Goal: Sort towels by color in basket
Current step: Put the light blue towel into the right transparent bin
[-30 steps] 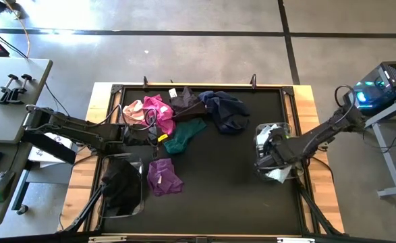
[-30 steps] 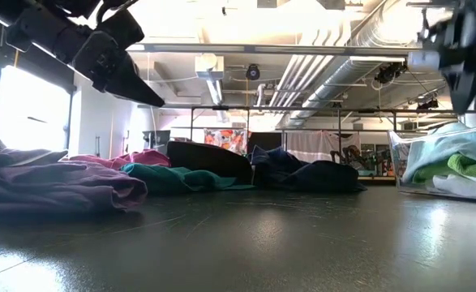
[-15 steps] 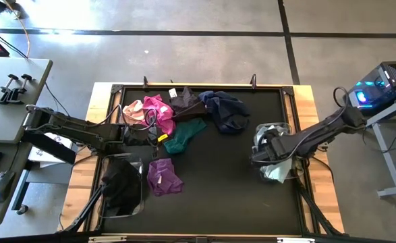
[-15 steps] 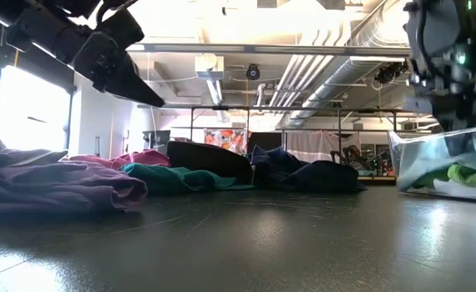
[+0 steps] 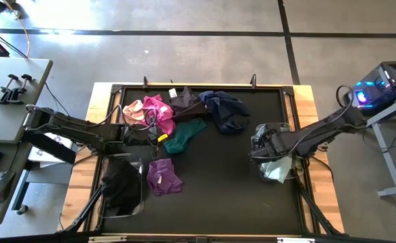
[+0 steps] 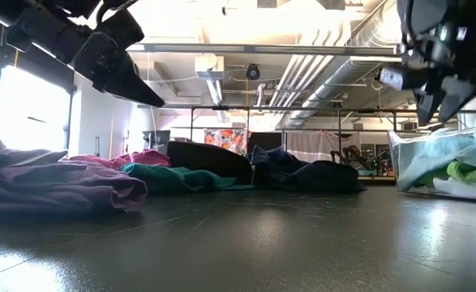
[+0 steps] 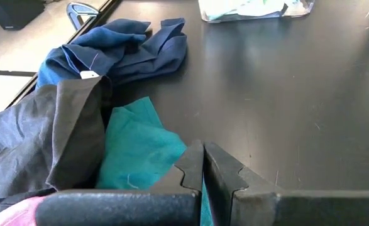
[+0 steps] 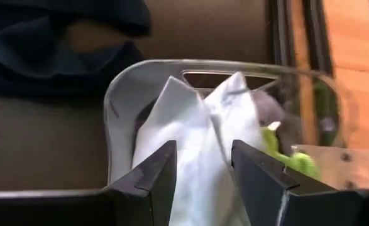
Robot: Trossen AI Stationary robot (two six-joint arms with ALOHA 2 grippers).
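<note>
Fingers of the right gripper (image 8: 200, 172) are standing apart over the clear basket (image 5: 276, 152) at the table's right, where pale and lime towels (image 6: 448, 166) are lying. Left gripper (image 7: 203, 169), fingers together, is hanging near the teal towel (image 5: 184, 137).

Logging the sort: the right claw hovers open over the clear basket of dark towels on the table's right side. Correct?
Not quite. The right claw does hover open over the clear basket, but the high and right wrist views show light towels there: a white towel and a lime towel, not dark ones.
</note>
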